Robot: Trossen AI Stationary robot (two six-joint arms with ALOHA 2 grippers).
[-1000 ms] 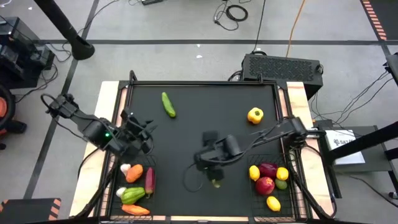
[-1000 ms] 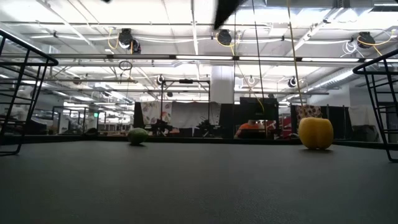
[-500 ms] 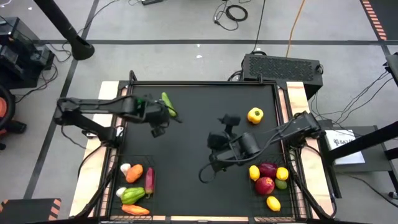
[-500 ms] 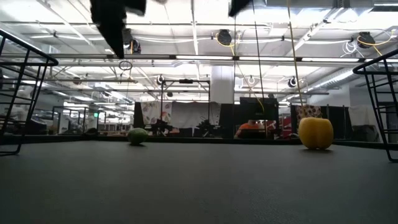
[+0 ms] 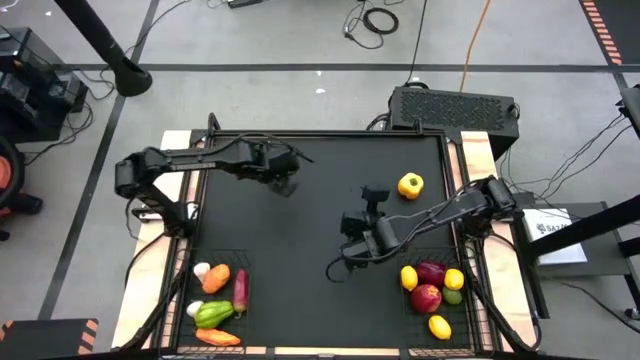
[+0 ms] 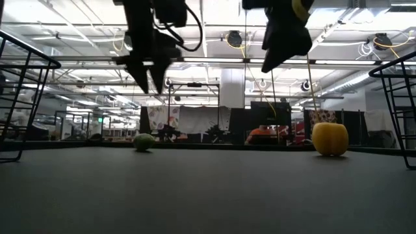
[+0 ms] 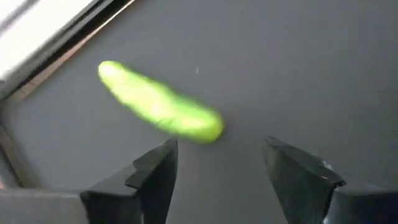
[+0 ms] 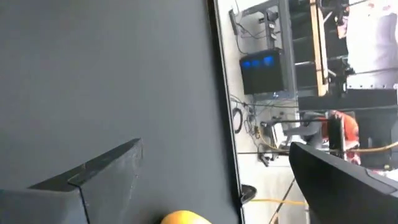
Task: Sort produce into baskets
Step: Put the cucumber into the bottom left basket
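A green cucumber lies on the black tabletop at the far left; it also shows in the low view. My left gripper hovers open above it, fingers pointing down, and hides it in the high view. A yellow pepper stands at the far right. My right gripper is open and empty in the air, left of the pepper. Two black wire baskets hold produce at the near left and near right.
The left basket holds orange carrots, white garlic, a green pepper and a dark red piece. The right basket holds yellow lemons and a red apple. Bare black tabletop lies between the baskets.
My left gripper has swung from over the left basket toward the far edge and to the right, and now stands over the cucumber. My right gripper has moved from the near middle of the table toward the far right, toward the yellow pepper. The produce has stayed in place.
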